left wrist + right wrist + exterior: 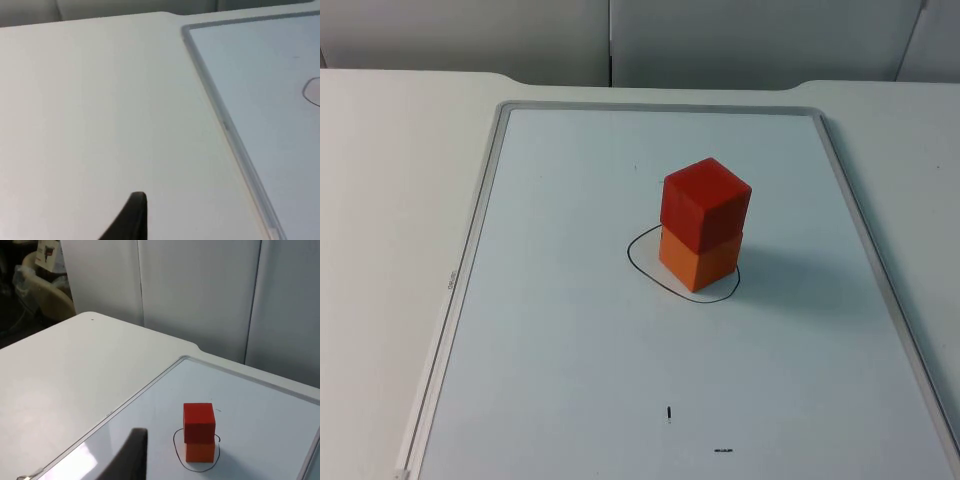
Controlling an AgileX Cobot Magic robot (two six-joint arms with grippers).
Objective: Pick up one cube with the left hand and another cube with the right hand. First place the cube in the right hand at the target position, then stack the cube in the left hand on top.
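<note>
The red cube [706,203] sits on top of the orange cube [699,260], slightly rotated against it but fully supported. The orange cube stands within the hand-drawn black outline [640,262] on the whiteboard [570,330], which lies flat on the white bench [390,200].

Judged from this arrangement, both placement steps are complete: the lower cube is at the target and the second cube is stacked on it.

A black fingertip of the left pincer [131,220] is over bare bench just beside the whiteboard's frame, well apart from the stack. A fingertip of the right pincer [129,455] looks toward the stack from a distance. Whether either pincer is released or clenched cannot be determined; neither is grasping a cube.

No further manipulation appears necessary. Any remaining move would only call for keeping both arms away from the stack.
</note>
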